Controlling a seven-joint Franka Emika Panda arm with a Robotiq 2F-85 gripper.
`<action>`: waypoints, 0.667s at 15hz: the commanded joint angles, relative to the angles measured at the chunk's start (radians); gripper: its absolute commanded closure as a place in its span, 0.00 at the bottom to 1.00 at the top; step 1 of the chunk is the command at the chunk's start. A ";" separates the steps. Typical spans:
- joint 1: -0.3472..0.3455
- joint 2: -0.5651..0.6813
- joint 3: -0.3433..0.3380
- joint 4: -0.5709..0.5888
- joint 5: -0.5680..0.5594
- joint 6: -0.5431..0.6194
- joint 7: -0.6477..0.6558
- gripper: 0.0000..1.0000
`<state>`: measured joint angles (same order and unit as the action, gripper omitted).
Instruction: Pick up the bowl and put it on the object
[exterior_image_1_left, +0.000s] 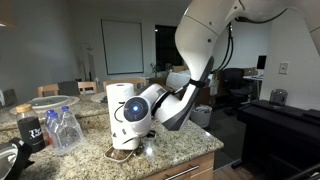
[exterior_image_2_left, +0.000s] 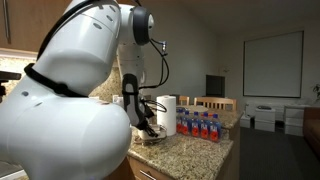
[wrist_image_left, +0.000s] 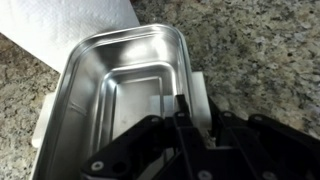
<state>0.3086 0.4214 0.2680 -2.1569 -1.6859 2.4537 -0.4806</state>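
In the wrist view the bowl (wrist_image_left: 120, 90) fills much of the frame. It is rounded-square, shallow and shiny grey inside, and is held over the speckled granite counter (wrist_image_left: 260, 50). My gripper (wrist_image_left: 185, 112) straddles the bowl's right rim, one finger inside and one outside, closed on the wall. In an exterior view the gripper (exterior_image_1_left: 135, 143) is low over the oval tray, whose thin brownish rim (exterior_image_1_left: 117, 154) shows beneath it. The bowl is partly visible below the hand in both exterior views. I cannot tell whether the bowl rests on the tray. The gripper also shows in an exterior view (exterior_image_2_left: 150, 130).
A tall white paper towel roll (exterior_image_1_left: 121, 96) stands right behind the gripper and shows in the wrist view (wrist_image_left: 70, 25). Water bottles (exterior_image_1_left: 62, 128) and a dark jar (exterior_image_1_left: 30, 131) stand nearby. Several bottles with red labels (exterior_image_2_left: 200, 125) stand on the counter. The counter's front edge (exterior_image_1_left: 180, 158) is close.
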 joint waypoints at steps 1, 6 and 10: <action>-0.022 -0.057 0.025 -0.026 0.189 0.007 -0.155 0.95; -0.008 -0.061 0.062 0.041 0.484 -0.073 -0.342 0.95; 0.024 -0.051 0.086 0.134 0.641 -0.228 -0.416 0.95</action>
<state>0.3149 0.3855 0.3375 -2.0690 -1.1422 2.3312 -0.8291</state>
